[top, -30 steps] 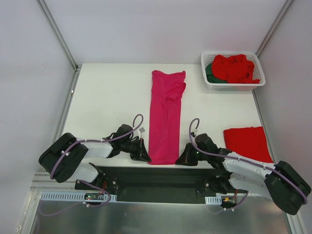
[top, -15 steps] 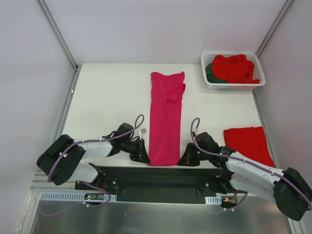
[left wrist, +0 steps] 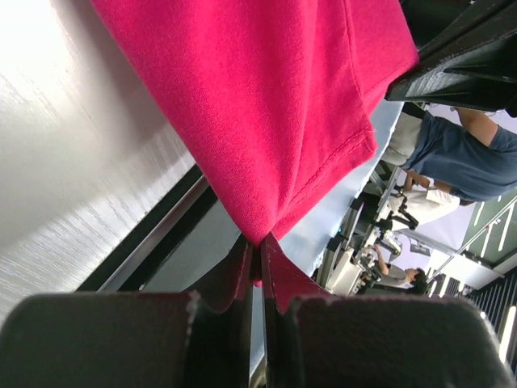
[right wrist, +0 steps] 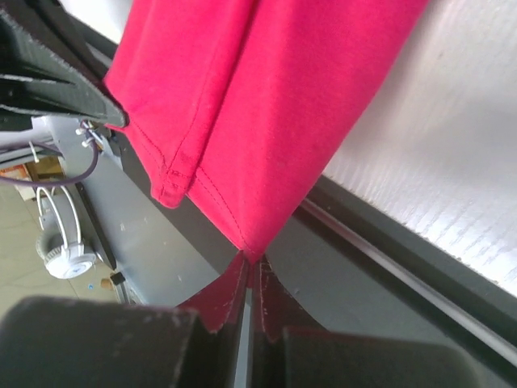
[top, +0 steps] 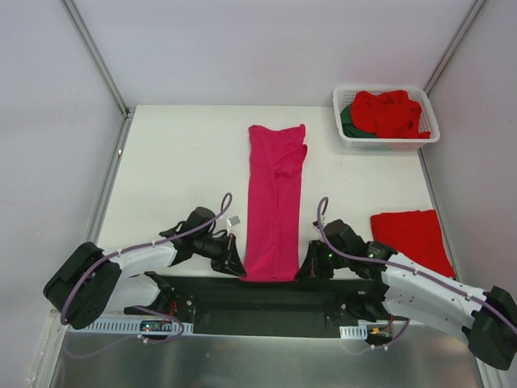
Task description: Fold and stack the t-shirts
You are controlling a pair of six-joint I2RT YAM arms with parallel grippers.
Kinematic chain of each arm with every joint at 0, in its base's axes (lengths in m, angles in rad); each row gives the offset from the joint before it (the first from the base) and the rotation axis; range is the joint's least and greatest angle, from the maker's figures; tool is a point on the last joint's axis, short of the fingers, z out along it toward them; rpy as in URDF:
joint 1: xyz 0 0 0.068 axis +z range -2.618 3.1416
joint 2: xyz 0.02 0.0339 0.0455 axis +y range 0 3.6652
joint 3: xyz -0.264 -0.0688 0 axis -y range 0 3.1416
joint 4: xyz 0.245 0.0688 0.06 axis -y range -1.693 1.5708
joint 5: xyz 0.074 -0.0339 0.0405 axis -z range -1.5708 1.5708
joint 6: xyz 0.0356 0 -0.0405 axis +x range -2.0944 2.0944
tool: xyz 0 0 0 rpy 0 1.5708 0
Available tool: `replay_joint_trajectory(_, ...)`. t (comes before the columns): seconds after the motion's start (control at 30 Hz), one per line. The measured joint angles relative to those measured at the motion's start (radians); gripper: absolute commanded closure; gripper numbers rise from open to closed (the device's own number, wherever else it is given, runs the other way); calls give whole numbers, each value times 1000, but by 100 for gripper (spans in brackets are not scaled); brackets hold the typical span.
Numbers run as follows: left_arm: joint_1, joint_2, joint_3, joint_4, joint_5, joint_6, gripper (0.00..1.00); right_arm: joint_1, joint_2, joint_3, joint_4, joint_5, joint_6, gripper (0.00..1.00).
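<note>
Two pairs of jaws are shut tight. The left jaws and the right jaws each pinch one near corner of the long magenta-pink cloth t-shirt (top: 275, 202). They have pulled it a little further from the white slotted plastic basket (top: 386, 141), so its near end now hangs off the white desk (top: 178, 162). It looks stretched flat, ready for the next fold.
</note>
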Motion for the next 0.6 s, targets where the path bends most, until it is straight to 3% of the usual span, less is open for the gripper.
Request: replay_joint_trajectory(0.6,-15,-109,-41,-71,21,-3,100,193,-70,32,-127,78,53,99)
